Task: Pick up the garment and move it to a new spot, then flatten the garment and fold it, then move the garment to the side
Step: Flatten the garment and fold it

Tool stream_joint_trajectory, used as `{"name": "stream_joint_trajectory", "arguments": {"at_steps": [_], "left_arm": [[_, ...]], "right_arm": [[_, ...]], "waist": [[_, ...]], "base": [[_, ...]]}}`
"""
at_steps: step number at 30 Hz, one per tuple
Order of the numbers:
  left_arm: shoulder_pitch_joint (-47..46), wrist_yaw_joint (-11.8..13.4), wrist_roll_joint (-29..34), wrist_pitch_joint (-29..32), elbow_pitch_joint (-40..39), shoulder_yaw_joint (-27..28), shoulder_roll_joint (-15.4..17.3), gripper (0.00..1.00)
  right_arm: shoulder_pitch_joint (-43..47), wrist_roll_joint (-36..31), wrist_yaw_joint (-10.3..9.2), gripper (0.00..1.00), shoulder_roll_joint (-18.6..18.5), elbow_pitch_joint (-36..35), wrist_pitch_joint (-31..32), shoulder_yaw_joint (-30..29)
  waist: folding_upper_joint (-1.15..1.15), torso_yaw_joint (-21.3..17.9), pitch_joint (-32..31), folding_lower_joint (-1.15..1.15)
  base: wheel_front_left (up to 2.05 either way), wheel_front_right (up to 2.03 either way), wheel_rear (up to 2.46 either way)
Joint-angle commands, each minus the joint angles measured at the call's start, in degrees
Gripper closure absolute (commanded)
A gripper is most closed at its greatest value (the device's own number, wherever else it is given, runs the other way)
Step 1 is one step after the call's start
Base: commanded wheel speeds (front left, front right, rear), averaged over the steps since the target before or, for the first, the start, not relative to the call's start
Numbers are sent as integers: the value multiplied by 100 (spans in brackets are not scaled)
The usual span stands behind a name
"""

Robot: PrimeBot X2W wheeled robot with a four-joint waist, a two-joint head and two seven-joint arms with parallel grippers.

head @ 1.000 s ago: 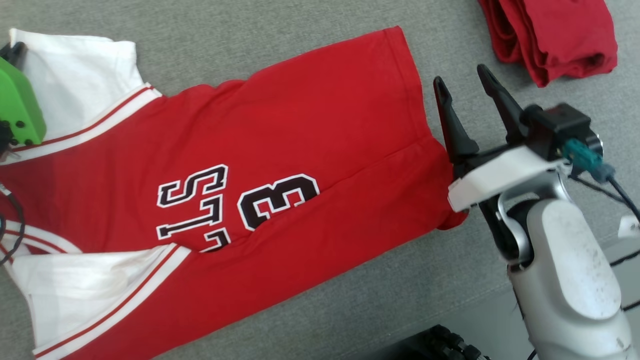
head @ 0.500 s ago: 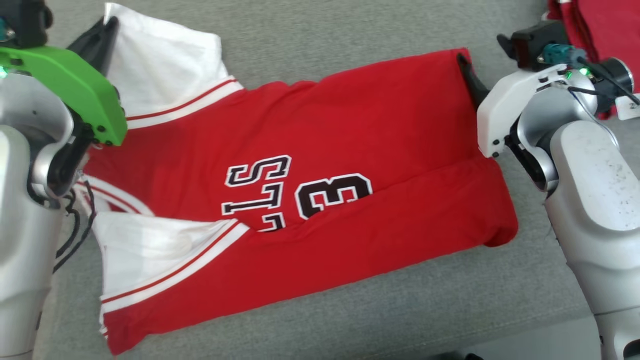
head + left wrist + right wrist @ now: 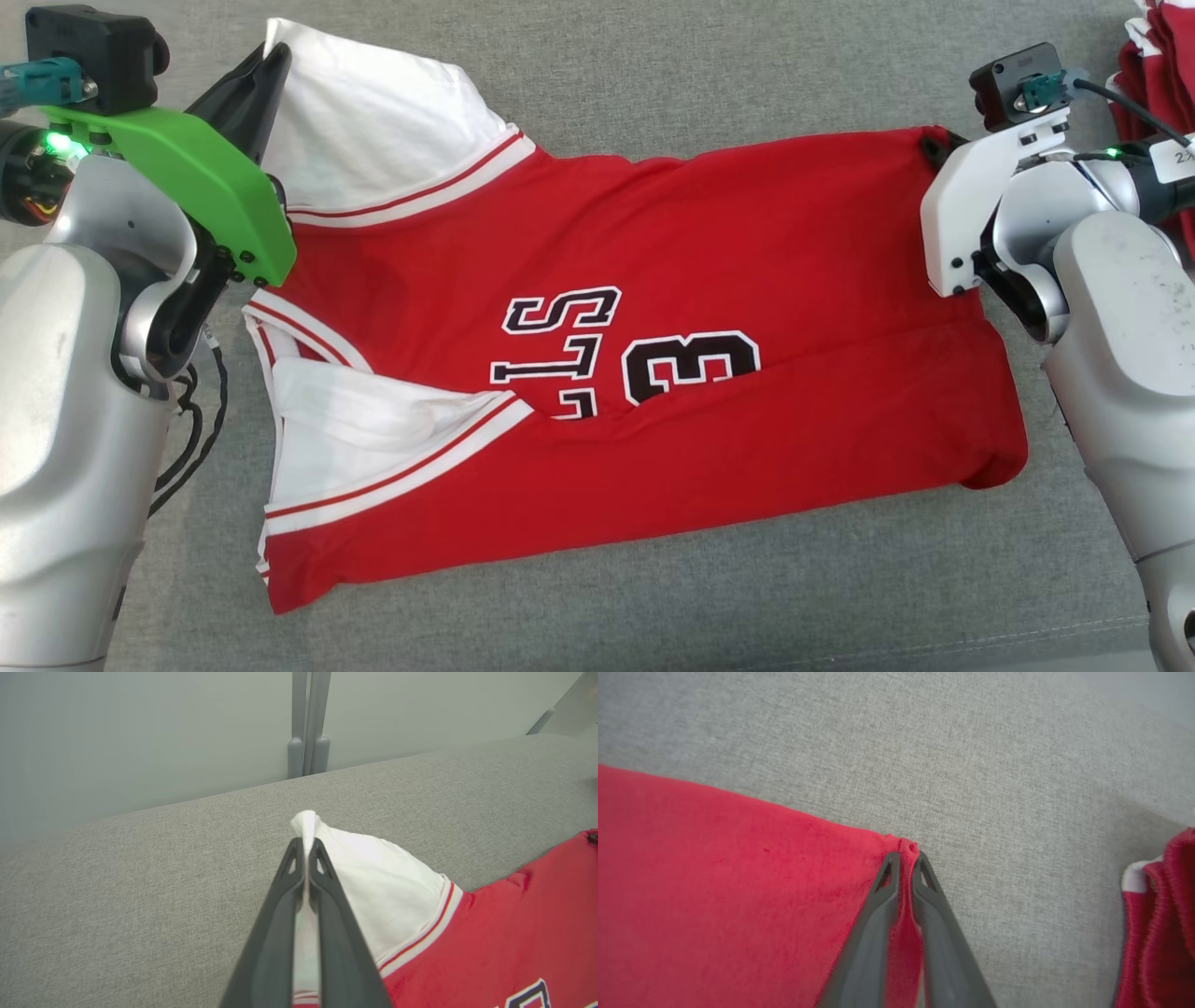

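- The jersey (image 3: 653, 373) lies spread sideways on the grey cushion (image 3: 653, 75) in front of me, number side up. Its collar end is toward my left and its hem toward my right.
- Its near long edge looks folded over onto the body, covering the bottom of the lettering.
- My left gripper (image 3: 306, 843) has its fingers pressed together on the tip of the far white sleeve (image 3: 373, 877). A small tuft of white cloth pokes out past the fingertips.
- My right gripper (image 3: 906, 858) is pinching the far hem corner, with a little red cloth bunched between the tips.
- Both grips sit on the far edge, one at each end, and that edge runs fairly straight between them.
- I judge this to be the folding step. The jersey is laid out and one side is turned in, so the far side should come over next.
- The next move calls for both arms to lift together at the same height and carry the far edge toward me.
- I should hold enough tension that the middle does not sag or wrinkle.
- Neither grip should open before the edge rests on the near fold.
- The right pinch holds very little cloth, so a hard tug could pull it free.
- A pile of red clothes (image 3: 1167, 56) lies near my right arm, and I should not drag it along.
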Motion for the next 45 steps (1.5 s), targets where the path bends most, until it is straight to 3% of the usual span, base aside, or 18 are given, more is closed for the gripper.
{"name": "stream_joint_trajectory", "arguments": {"at_steps": [1, 12, 23, 33, 40, 45], "left_arm": [[23, -12, -19, -52, 43, 12, 7, 100], [49, -3, -46, -574, 302, 79, -110, 100], [1353, 69, -327, -1135, -373, 200, -90, 100], [3518, 540, -645, -1317, -1470, 187, -182, 100], [4355, 736, -807, -1576, -1497, 82, -505, 100], [4543, 723, -877, -1725, -1201, 0, -688, 100]], "right_arm": [[-64, 44, -6, 100, 29, 74, -74, -53], [-214, -314, -7, 100, 339, 504, -1607, -548], [908, 31, -6, 100, 354, 214, -2843, -697], [2650, 251, -6, 100, 440, -784, -2946, -1297], [3466, 91, -6, 100, 674, -1255, -2829, -1857], [3792, 85, -6, 100, 887, -1363, -2717, -2049]], "waist": [[0, 16, -26, 0], [0, 12, -436, 0], [0, 108, -1139, 0], [0, 281, -1563, 0], [0, 382, -1664, 0], [0, 415, -1690, 0]], "base": [[0, 0, 0], [0, 0, 0], [0, 0, 0], [0, 0, 0], [0, 0, 0], [0, 0, 0]]}}
